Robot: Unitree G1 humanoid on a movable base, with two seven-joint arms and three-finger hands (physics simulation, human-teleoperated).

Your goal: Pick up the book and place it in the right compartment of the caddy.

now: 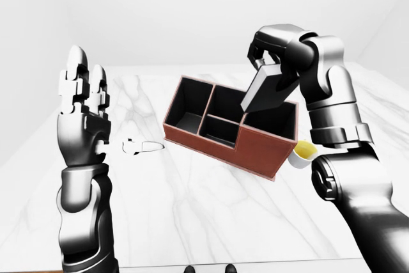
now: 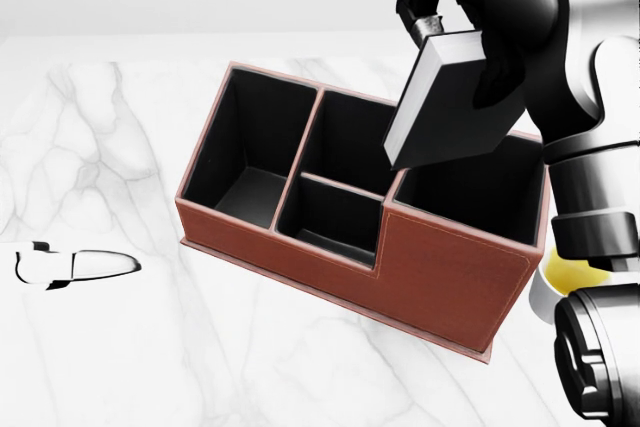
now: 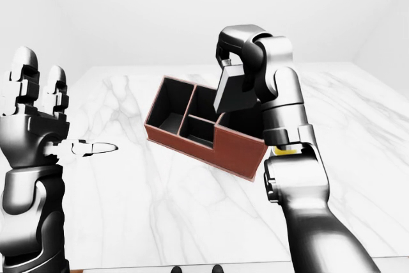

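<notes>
A black book [image 2: 452,107] with white page edges hangs tilted, its lower corner over the wall between the middle and right compartments of the caddy. My right hand [image 2: 440,12] is shut on the book's upper end. The brown leather caddy [image 2: 450,277] with black insides lies slantwise on the marble table; its large right compartment [image 2: 475,192] has nothing in it. In the left-eye view my left hand [image 1: 83,87] is raised at the left with open fingers pointing up, far from the caddy.
A small white cup with yellow contents [image 2: 568,272] stands against the caddy's right end, beside my right arm. A small white and black object [image 2: 78,267] lies on the marble table [image 2: 120,147] left of the caddy.
</notes>
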